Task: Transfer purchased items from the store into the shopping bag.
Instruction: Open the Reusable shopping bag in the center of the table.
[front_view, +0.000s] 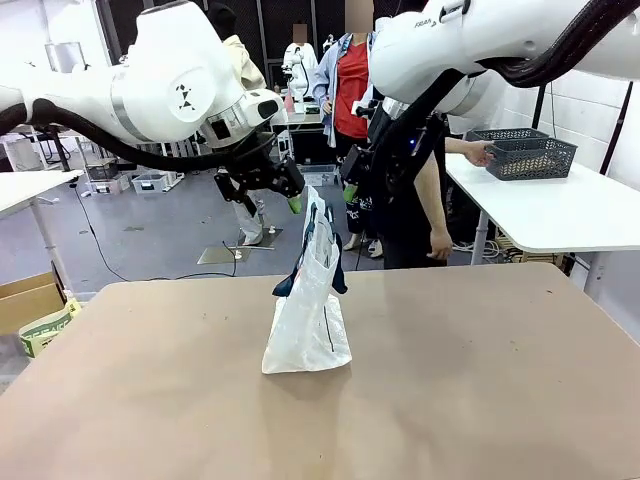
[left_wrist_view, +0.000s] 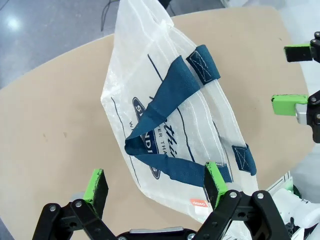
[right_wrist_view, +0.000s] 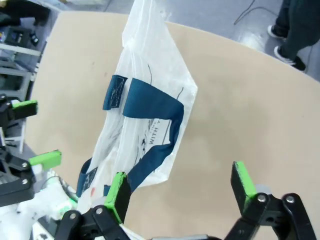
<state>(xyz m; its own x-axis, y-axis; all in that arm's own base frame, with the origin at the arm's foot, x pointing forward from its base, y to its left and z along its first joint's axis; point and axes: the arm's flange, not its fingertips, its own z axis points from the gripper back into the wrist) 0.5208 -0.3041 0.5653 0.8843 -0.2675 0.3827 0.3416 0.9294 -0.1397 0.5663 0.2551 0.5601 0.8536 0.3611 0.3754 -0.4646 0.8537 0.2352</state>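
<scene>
On tan bench (front_view: 480, 380): crinkly whitish plastic shopping bag (front_view: 308, 330), navy straps.
Above, left fingers (left_wrist_view: 96, 184) and right fingers (right_wrist_view: 119, 192) wide apart, empty.

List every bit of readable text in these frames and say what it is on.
"thi": navy script on the shopping bag, cut off by its handle.
"ER THA": small capitals beside it, partly covered.
Oval logo: white letters partly hidden, "S" and "NDI" readable.
Orange tag at the bag's edge: too small to read.
Print on the right arm: blurred.
</scene>
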